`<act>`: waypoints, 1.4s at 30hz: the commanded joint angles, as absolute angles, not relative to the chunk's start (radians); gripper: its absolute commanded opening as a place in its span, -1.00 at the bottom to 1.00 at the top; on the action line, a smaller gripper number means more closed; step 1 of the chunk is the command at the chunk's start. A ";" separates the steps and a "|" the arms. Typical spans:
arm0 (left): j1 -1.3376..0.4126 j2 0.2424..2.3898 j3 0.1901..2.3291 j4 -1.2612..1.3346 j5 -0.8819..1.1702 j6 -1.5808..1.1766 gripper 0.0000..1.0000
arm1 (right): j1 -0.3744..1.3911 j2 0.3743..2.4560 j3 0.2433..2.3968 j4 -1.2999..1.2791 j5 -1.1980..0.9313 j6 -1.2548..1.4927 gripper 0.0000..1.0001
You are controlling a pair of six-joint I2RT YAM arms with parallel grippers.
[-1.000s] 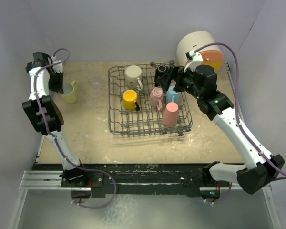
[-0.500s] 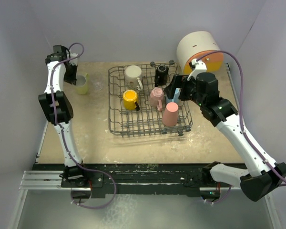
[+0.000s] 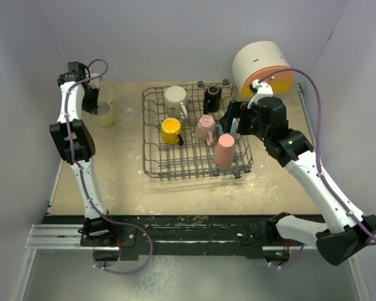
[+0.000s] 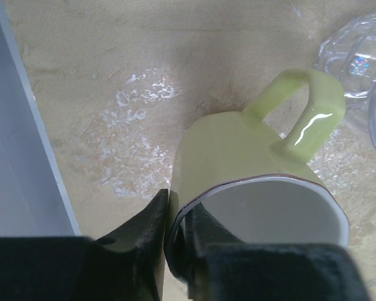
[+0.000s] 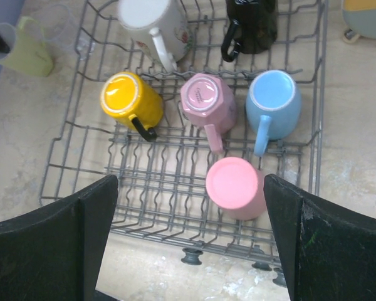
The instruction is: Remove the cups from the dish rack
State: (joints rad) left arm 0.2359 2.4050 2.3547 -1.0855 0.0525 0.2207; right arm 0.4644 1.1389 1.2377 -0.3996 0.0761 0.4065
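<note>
Over dish rack (image 5: 156,182), right fingers (image 5: 313,251) wide.

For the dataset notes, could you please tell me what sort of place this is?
Probably a lab test cell, not a real kitchen: plain pale walls box in a scuffed table, a dish rack of cups sits on it, and two robot arms mount on a base rail.

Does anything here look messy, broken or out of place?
Nothing broken or spilled. Only whitish smeared patches mark the table beside the yellow-green mug, which the left gripper is letting go of at its rim.
</note>
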 commanded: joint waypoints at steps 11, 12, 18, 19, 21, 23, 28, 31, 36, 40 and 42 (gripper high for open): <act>0.244 2.233 2.299 -0.993 0.120 0.222 0.63 | 0.464 1.254 1.188 -0.507 0.306 0.403 1.00; 0.243 2.212 2.283 -0.985 0.128 0.226 0.68 | 0.463 1.257 1.174 -0.502 0.309 0.405 1.00; 0.244 2.082 2.250 -0.968 0.145 0.252 0.88 | 0.466 1.253 1.096 -0.439 0.368 0.399 1.00; 0.244 2.060 2.242 -0.968 0.151 0.253 0.92 | 0.468 1.251 1.077 -0.412 0.358 0.400 1.00; 0.244 2.001 2.198 -0.968 0.178 0.260 0.99 | 0.471 1.258 1.041 -0.379 0.336 0.401 1.00; 0.245 1.936 2.138 -0.965 0.218 0.268 0.99 | 0.477 1.276 1.033 -0.369 0.318 0.405 1.00; 0.245 1.793 2.006 -0.985 0.310 0.296 0.99 | 0.506 1.286 1.048 -0.342 0.287 0.400 1.00; 0.244 1.729 1.947 -1.013 0.359 0.315 0.99 | 0.512 1.289 1.086 -0.348 0.273 0.392 1.00; 0.245 1.631 1.872 -1.025 0.411 0.325 0.99 | 0.518 1.336 1.140 -0.353 0.253 0.386 1.00; 0.244 1.592 1.838 -1.037 0.444 0.325 0.99 | 0.520 1.406 1.148 -0.351 0.254 0.386 1.00; 0.244 1.577 1.818 -1.043 0.462 0.329 0.99 | 0.519 1.430 1.146 -0.348 0.246 0.385 1.00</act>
State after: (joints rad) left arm 0.2398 1.6367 1.8446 -1.0393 0.3897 0.3080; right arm 0.5125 1.3853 1.1194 -0.3599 0.2630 0.3996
